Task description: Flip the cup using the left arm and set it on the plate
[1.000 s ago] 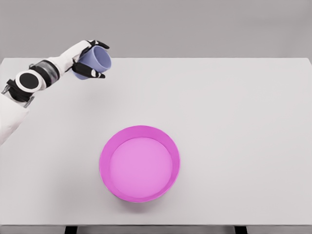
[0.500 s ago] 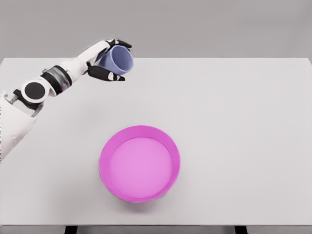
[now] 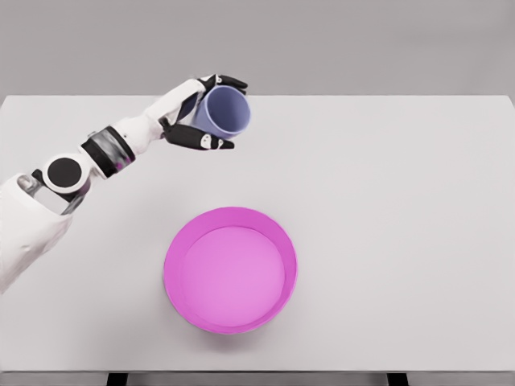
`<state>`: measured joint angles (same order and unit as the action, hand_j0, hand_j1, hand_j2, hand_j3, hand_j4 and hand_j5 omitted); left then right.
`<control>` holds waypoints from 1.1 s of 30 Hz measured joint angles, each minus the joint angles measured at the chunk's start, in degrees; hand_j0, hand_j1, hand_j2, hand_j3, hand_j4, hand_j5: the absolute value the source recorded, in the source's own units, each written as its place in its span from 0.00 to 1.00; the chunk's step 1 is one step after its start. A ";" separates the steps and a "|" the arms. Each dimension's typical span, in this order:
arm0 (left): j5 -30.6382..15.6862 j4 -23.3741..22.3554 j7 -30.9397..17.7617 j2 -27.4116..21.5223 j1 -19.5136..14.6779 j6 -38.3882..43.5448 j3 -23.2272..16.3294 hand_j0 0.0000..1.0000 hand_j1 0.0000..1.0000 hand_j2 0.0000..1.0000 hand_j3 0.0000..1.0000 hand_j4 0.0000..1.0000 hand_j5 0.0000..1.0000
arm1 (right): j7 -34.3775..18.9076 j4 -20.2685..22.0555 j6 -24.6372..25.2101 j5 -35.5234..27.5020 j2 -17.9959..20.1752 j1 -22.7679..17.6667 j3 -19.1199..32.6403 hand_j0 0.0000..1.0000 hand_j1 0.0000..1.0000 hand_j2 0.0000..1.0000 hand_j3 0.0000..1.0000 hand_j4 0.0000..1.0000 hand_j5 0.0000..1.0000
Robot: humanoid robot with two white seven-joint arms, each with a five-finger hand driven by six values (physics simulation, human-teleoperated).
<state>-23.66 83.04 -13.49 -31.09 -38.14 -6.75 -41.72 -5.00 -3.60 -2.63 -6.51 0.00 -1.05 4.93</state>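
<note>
My left hand (image 3: 211, 111) holds a lavender-blue cup (image 3: 224, 112) above the far part of the table, left of the middle. The cup lies tilted on its side, its open mouth facing right and toward me. Black-tipped fingers (image 3: 228, 81) wrap over the top and the thumb runs under it. A magenta plate (image 3: 230, 268) with a raised rim sits on the table nearer to me, well below and slightly right of the hand. My left forearm (image 3: 105, 149) reaches in from the lower left. No right arm shows.
The white table (image 3: 402, 225) fills most of the view, with its far edge just behind the hand and a grey wall beyond. Nothing else stands on it besides the plate.
My left hand has carried the cup to the right along the far edge, and the arm has stretched out further. The plate has not moved.
</note>
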 measured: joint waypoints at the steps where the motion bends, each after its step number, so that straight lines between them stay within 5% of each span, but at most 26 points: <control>1: -0.40 0.47 0.00 -0.10 0.09 -0.36 0.00 0.76 0.76 0.76 0.76 0.76 0.76 | 0.00 0.00 0.00 0.00 0.00 0.00 0.00 1.00 1.00 1.00 1.00 1.00 1.00; 18: -13.44 10.69 0.03 -4.87 11.16 -2.19 2.82 0.77 0.77 0.77 0.77 0.77 0.77 | 0.00 0.00 0.00 0.00 0.00 0.00 0.00 1.00 1.00 1.00 1.00 1.00 1.00; 33: -16.73 18.44 0.03 -8.68 20.74 -3.31 6.29 0.77 0.77 0.77 0.77 0.77 0.77 | 0.00 0.00 0.00 0.00 0.00 0.00 0.00 1.00 1.00 1.00 1.00 1.00 1.00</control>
<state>-40.39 101.48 -13.45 -39.77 -17.40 -10.06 -35.43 -5.00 -3.59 -2.63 -6.51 0.00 -1.05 4.92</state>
